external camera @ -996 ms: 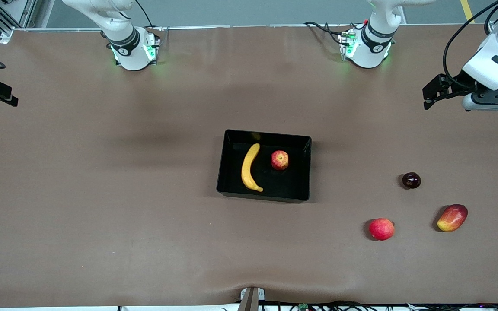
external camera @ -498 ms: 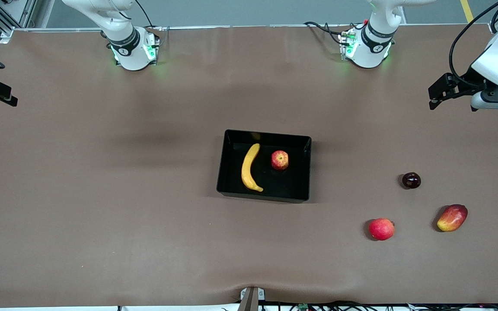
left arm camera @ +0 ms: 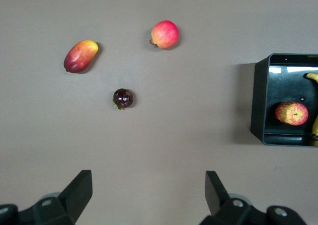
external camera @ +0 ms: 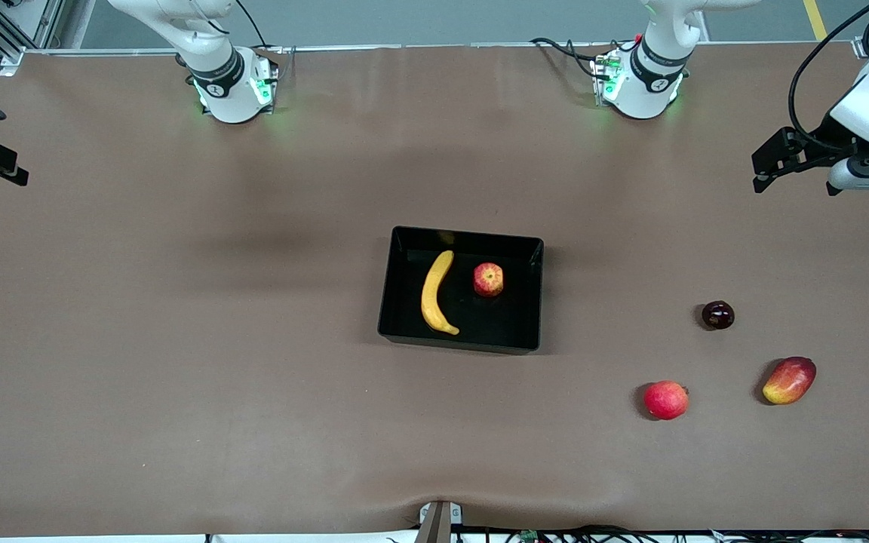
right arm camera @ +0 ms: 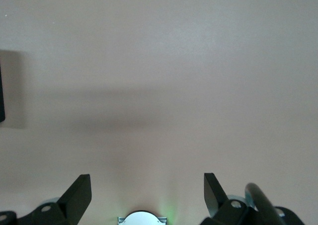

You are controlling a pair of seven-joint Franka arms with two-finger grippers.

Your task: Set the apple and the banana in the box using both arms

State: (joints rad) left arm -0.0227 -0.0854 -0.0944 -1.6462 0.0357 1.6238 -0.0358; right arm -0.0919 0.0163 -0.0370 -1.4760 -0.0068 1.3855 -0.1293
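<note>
My left gripper (left arm camera: 146, 197) and right gripper (right arm camera: 146, 195) hang wide apart and empty, while the soft, easily bruised banana (external camera: 435, 292) and hard, round, roll-prone apple (external camera: 488, 279) lie in the box (external camera: 525, 343), best held around their middles.

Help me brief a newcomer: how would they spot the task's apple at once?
Find the black box mid-table. Two fruits lie in it: the apple sits beside the long yellow banana, toward the left arm's end. It is small, round and red with yellowish streaks.

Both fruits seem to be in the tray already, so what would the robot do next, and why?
Probably nothing more than park: the curved yellow banana and streaky red apple lie in the glossy black tray, and the open left gripper and right gripper hold nothing.
</note>
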